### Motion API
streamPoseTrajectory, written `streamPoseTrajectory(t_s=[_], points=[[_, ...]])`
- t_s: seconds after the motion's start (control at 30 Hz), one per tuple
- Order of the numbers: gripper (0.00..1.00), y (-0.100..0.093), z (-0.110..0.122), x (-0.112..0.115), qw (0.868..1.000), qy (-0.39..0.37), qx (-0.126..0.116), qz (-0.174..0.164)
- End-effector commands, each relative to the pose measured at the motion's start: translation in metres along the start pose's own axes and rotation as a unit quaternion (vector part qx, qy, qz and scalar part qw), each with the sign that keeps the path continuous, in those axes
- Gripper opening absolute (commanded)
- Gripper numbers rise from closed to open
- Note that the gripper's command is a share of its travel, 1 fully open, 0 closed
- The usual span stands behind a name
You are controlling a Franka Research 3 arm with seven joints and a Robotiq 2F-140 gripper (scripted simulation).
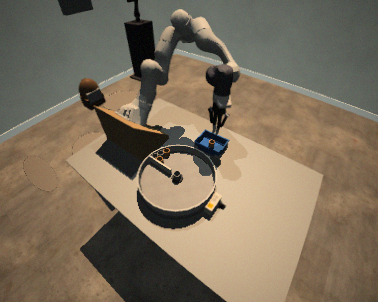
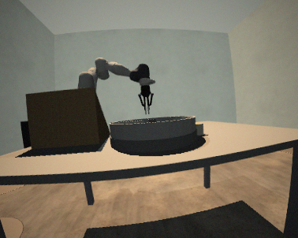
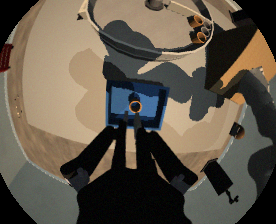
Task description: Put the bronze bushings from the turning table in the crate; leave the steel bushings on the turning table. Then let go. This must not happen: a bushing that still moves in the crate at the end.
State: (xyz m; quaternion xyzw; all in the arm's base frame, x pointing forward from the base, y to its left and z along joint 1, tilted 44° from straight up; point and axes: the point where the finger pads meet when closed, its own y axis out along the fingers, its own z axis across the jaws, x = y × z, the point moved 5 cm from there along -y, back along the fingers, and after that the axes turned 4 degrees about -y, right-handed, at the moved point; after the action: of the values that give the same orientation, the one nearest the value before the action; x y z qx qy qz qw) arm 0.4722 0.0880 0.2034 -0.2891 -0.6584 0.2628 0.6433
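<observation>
My gripper point(image 1: 216, 133) point(image 2: 147, 113) point(image 3: 131, 117) is shut to a narrow gap with nothing between its fingertips, pointing down above the blue crate point(image 1: 208, 150) point(image 3: 108, 105). A bronze bushing point(image 1: 211, 143) point(image 3: 135, 106) stands inside the crate, just beyond the fingertips in the wrist view. On the round turning table point(image 1: 188, 195) point(image 2: 156, 130) point(image 3: 119, 12), one bronze bushing point(image 1: 166, 151) point(image 3: 195, 21) and another bronze bushing point(image 1: 160, 158) point(image 3: 199, 37) sit close together near the wall. A grey steel bushing is beside them, partly hidden in the top view. The exterior view hides the crate.
The turning table has a raised rim, a central hub point(image 1: 176, 176) and a straight bar point(image 1: 160, 166) running from hub to wall. A tall brown panel point(image 1: 128, 131) point(image 2: 61, 118) point(image 3: 256, 55) stands beside it. A small box point(image 1: 213, 205) is at its outer side.
</observation>
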Motion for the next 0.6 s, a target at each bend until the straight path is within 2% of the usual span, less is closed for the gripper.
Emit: streamPoseTrajectory(t_s=[0.0,0.43,0.47,0.53,0.57], points=[[0.1,-0.002,-0.001,0.0,1.0,0.001,0.0,0.0],[0.1,-0.002,0.0,-0.001,1.0,0.001,0.0,0.0],[0.1,-0.002,0.004,-0.007,1.0,0.001,0.0,0.0],[0.1,-0.002,0.027,-0.037,1.0,0.001,0.0,0.0],[0.1,-0.002,0.031,-0.043,1.0,0.001,0.0,0.0]])
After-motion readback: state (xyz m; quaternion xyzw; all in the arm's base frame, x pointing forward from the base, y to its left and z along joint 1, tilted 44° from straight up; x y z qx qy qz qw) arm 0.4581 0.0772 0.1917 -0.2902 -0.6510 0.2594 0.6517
